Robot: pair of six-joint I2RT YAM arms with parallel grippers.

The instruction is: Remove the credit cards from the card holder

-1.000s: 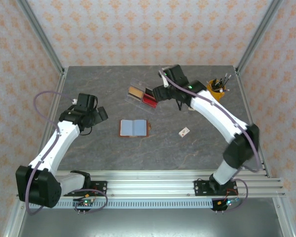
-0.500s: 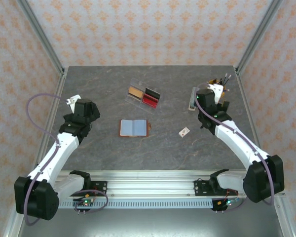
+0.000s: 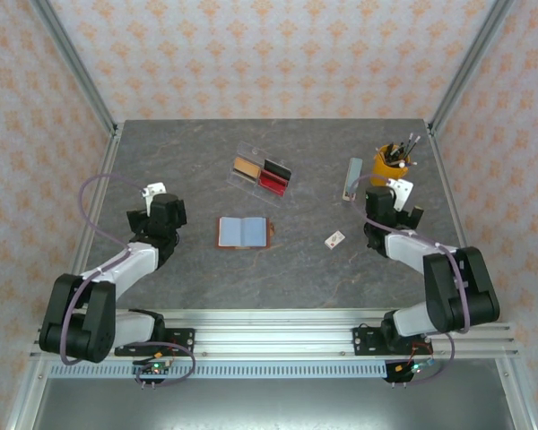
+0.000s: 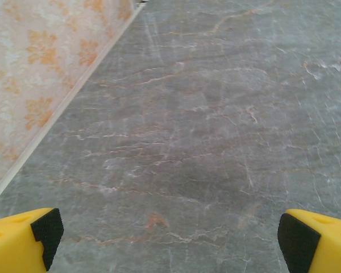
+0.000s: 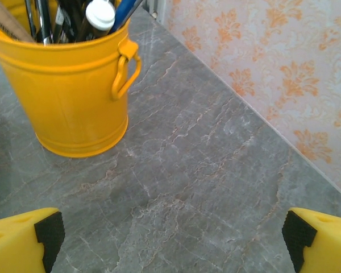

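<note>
From above, the card holder (image 3: pixel 245 232) lies open in the middle of the counter (image 3: pixel 296 269), with the credit cards (image 3: pixel 271 182) in a clear tray (image 3: pixel 254 153) behind it. Left wrist: the left hand (image 4: pixel 170 233) is spread wide and empty. Right wrist: the right hand (image 5: pixel 170 233) gapes empty near a yellow bucket (image 5: pixel 68 85).

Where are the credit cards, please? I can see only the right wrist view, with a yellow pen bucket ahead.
Observer: In the top view, the credit cards lie in a clear tray at the far middle of the table, to the left of your bucket.
Operator: Thank you. And where is the card holder?
Observer: The card holder lies open and flat on the table, apart from the tray and nearer the arm bases.
</note>
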